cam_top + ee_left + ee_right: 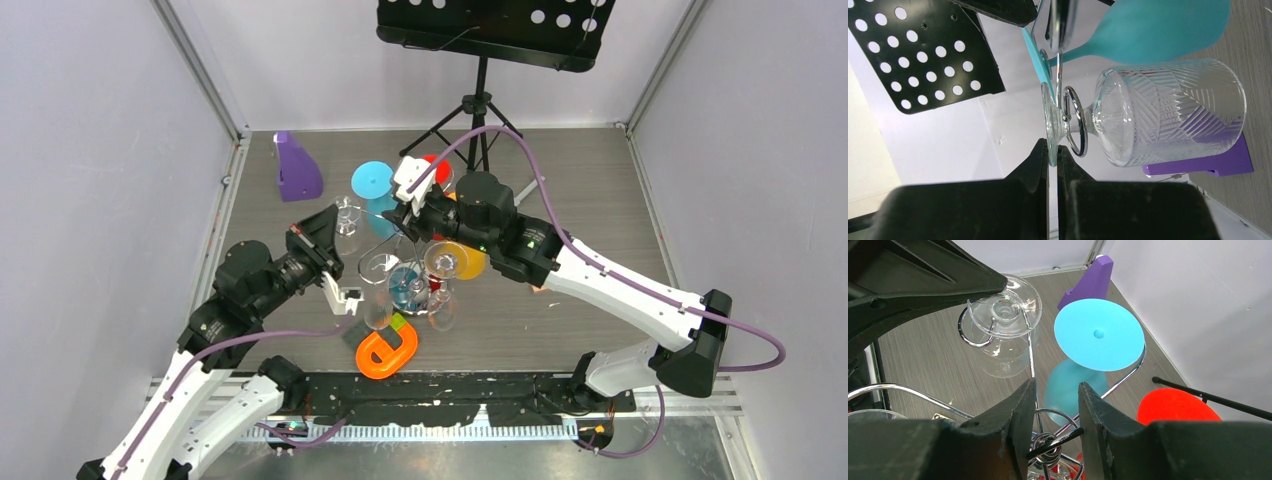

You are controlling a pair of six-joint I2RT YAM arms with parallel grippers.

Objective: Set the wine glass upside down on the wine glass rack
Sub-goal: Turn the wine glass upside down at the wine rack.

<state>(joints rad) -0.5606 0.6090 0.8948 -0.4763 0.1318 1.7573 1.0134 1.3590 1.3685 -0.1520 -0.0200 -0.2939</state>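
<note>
Clear wine glass (1168, 110) hanging bowl-down on the wine glass rack (1048, 452), both arms right up on it.
Top view: it hangs off the rack's left side, next to a teal glass (372, 180). Left wrist: left gripper (1052, 152) is pinched tight on the edge of its foot, stem sitting in a wire ring. Right wrist: right gripper (1056, 385) has its 2 fingers apart either side of the rack's hub; can't tell if they're actually gripping it.
</note>
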